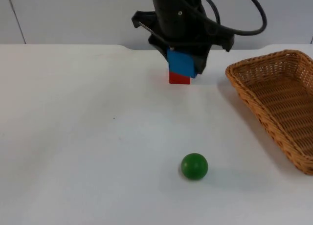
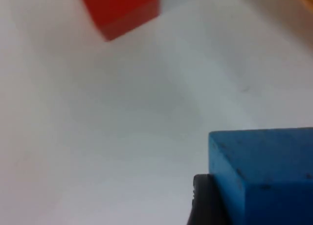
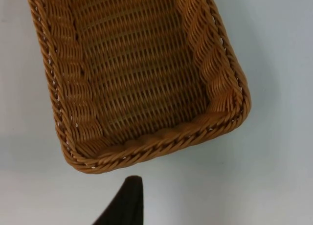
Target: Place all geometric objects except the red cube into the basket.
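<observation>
1. My left gripper hung at the far middle of the table, its fingers pinched on a blue block held above the surface.
2. In my left wrist view the blue block sat pressed against one black fingertip, with white table beneath it.
3. The red cube stood on the table just under and behind the held block, its lower part showing below the blue one in the top view; through my left wrist camera the red cube lay apart from the block, resting flat on the white surface.
4. The green ball lay nearer the front of the table, well apart from my left gripper and untouched.
5. The wicker basket stood at the right side of the table, with nothing inside that I could see.
6. My right arm waited over the basket; one dark fingertip pointed at its near rim without touching it, and that gripper was spread open.
</observation>
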`<state>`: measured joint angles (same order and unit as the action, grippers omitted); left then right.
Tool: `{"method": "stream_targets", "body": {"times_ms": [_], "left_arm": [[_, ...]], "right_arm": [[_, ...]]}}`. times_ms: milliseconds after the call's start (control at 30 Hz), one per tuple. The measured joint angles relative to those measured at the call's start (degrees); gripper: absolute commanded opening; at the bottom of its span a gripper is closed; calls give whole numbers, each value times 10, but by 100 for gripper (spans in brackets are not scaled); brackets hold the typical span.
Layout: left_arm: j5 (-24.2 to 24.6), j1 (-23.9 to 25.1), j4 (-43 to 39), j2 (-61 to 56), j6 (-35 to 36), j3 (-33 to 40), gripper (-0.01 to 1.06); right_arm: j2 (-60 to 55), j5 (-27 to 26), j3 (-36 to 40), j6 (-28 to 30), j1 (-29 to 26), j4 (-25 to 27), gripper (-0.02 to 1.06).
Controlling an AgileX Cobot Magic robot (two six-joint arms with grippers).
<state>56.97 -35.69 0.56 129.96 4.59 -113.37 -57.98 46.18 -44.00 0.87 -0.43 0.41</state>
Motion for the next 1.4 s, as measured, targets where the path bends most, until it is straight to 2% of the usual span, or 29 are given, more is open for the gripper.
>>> {"method": "stream_targets", "body": {"times_ms": [133,300,433,467,600,733,933,1067,1167,1267,1300,1400], "left_arm": [[-45,-4,70,10,-46,-4,0],[-57,-22,86,39,-58,-42,0],[-54,-47,87,92,-60,-117,0],[-54,-47,87,92,-60,-117,0],[-56,-76,86,149,-70,-219,0],[-72,-93,72,180,-86,-265,0],[-104,-99,76,211,-108,-273,0],[-135,-99,103,223,-155,-273,1],[-147,-102,113,226,-174,-275,7],[-159,-106,117,231,-184,-276,27],[-166,-108,121,237,-189,-276,27],[-173,-109,125,248,-191,-276,51]], "right_arm": [[0,0,0,0,0,0,105],[0,0,0,1,0,0,105],[0,0,0,1,0,0,105],[0,0,0,1,0,0,105],[0,0,0,1,0,0,105],[0,0,0,1,0,0,105],[0,0,0,1,0,0,105],[0,0,0,1,0,0,105],[0,0,0,1,0,0,105],[0,0,0,1,0,0,105],[0,0,0,1,0,0,105],[0,0,0,2,0,0,105]]}}
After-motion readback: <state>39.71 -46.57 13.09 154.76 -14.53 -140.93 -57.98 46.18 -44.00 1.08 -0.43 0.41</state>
